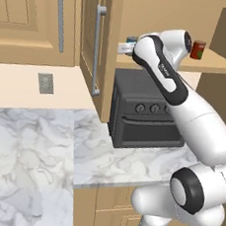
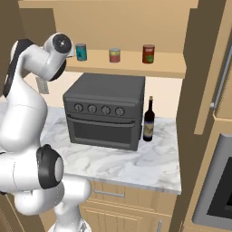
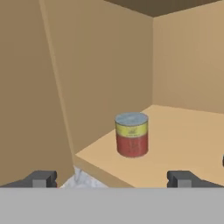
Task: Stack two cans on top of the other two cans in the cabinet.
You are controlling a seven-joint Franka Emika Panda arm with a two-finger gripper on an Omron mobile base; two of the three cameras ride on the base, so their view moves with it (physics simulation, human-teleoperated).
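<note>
The jaws (image 3: 113, 179) stand spread wide with nothing between them, their two dark tips low at 7 and 5 o'clock in the hand view, aimed into the open cabinet (image 3: 188, 61). Straight ahead at 12 o'clock from the tips, apart from them, a yellow-and-red can (image 3: 131, 134) with a grey top stands upright on the shelf board (image 3: 175, 144), near its front edge and close to the cabinet's side wall.

In the right base view, three cans stand upright in a row on the shelf, well apart from one another: a teal can (image 2: 81, 51) at 9 o'clock, another yellow-and-red can in the middle, and a dark red can (image 2: 148, 53) at 3 o'clock. None sits on top of another. The arm's white wrist is raised beside the teal can at the shelf's near end.

In the left base view, the arm's upper link crosses in front of the shelf; the dark red can shows past it at 3 o'clock, and the top of the teal can peeks out at 9 o'clock. The cabinet door (image 1: 91, 38) with its grey bar handle (image 1: 98, 48) hangs open at 9 o'clock of the shelf.

Below the shelf, a black oven (image 2: 105, 111) sits on the marble bench (image 2: 136, 163), with a dark bottle (image 2: 148, 120) upright just beside the oven at 3 o'clock.
</note>
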